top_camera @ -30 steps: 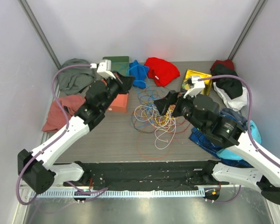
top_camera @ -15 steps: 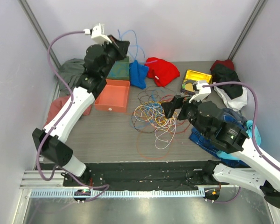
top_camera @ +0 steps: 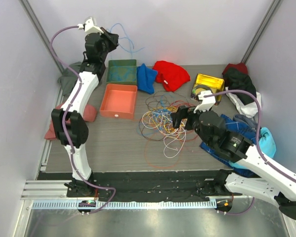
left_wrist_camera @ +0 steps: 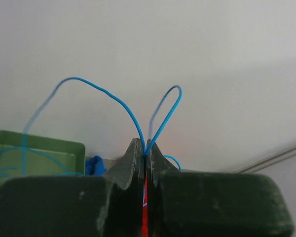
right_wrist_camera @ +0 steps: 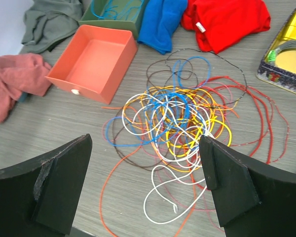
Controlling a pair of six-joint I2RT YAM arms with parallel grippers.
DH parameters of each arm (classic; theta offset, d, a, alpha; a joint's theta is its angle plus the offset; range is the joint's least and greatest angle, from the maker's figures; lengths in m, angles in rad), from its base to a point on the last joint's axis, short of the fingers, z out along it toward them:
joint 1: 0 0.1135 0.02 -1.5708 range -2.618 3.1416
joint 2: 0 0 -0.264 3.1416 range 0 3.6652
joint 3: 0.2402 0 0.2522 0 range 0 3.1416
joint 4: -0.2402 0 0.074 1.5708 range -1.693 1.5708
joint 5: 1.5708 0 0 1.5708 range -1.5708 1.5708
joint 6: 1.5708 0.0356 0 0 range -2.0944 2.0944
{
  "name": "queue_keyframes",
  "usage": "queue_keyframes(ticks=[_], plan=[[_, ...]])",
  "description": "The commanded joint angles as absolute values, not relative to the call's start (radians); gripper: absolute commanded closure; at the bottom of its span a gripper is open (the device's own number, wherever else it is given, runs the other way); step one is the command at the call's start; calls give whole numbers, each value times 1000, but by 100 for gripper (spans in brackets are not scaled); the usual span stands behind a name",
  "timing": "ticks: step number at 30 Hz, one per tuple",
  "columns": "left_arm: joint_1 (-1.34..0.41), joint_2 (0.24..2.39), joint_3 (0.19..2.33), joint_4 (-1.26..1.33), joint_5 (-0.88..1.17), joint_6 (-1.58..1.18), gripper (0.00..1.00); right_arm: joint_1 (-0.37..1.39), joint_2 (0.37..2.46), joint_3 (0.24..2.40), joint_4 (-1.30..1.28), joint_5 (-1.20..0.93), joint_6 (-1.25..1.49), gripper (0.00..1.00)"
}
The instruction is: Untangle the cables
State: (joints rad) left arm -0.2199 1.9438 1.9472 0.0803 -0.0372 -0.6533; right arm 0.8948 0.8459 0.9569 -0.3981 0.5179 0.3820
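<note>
The cables [top_camera: 163,121] lie in a loose tangle of blue, yellow, orange, red, white and brown loops mid-table, seen close up as the cables [right_wrist_camera: 180,118] in the right wrist view. My left gripper [top_camera: 113,40] is raised high against the back wall, shut on a blue cable [left_wrist_camera: 113,98] that loops up out of its tips [left_wrist_camera: 146,148] and trails down into the green tray [top_camera: 122,72]. My right gripper [top_camera: 180,117] hovers wide open just right of the tangle, with nothing between its fingers [right_wrist_camera: 145,148].
An orange box [top_camera: 119,100] sits left of the tangle, in front of the green tray. Blue cloth [top_camera: 147,77] and red cloth [top_camera: 170,74] lie at the back, a yellow tin [top_camera: 207,85] at the back right. Garments are piled along the left edge [top_camera: 56,123] and right edge [top_camera: 241,91].
My left arm has swung up and back from beside the orange box to high against the wall, carrying the blue cable over the green tray. My right gripper stayed open near the tangle.
</note>
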Motion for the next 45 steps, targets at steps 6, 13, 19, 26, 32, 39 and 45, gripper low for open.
queue_keyframes(ticks=[6,13,19,26,32,39,45], plan=[[-176,2150,2086,233,95,-722,100,896,868,888,-278,611,333,0],[-175,2223,2099,252,136,-758,100,888,934,887,-247,630,316,0],[-173,2116,1895,308,60,-753,100,882,922,876,-235,641,308,0],[-120,2074,1832,195,-69,-770,100,881,867,845,-236,658,313,0],[-123,2075,1856,149,-158,-615,100,880,854,833,-235,670,313,0],[-167,2140,1945,156,-291,-367,100,881,879,836,-236,689,304,0],[-248,2207,1965,232,-385,-137,100,874,929,850,-232,695,288,0]])
